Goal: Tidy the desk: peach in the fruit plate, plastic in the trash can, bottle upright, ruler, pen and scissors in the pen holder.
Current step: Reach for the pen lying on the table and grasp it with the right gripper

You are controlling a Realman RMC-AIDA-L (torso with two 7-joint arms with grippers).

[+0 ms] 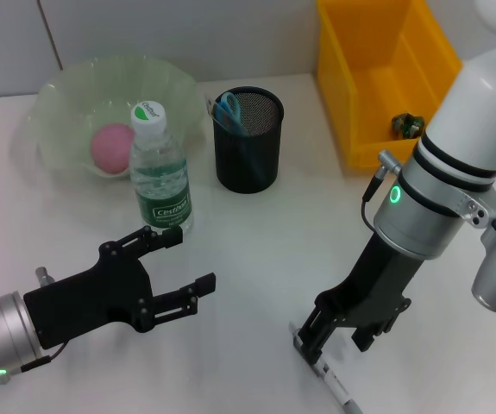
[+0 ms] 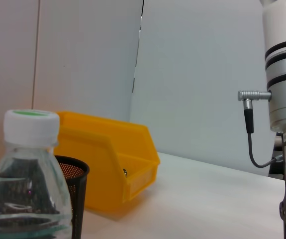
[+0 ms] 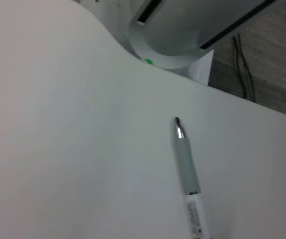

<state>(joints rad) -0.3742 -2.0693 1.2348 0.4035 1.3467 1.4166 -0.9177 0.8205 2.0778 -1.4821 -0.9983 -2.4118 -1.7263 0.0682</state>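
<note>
Pen [image 1: 334, 386] lay flat on desk [image 1: 256, 259] near front edge, under right gripper [image 1: 344, 326], fingers spread, touching nothing. Judged light, stiff, slick, prone to roll; pinch mid-barrel. Left gripper [image 1: 172, 263] splayed, empty, beside bottle [image 1: 160, 172].

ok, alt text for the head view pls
The right pincer hangs low over a pen on the white desk; the left pincer is open beside the upright bottle. Behind stand a pen holder with scissors, a peach in its plate, and a yellow bin.
</note>
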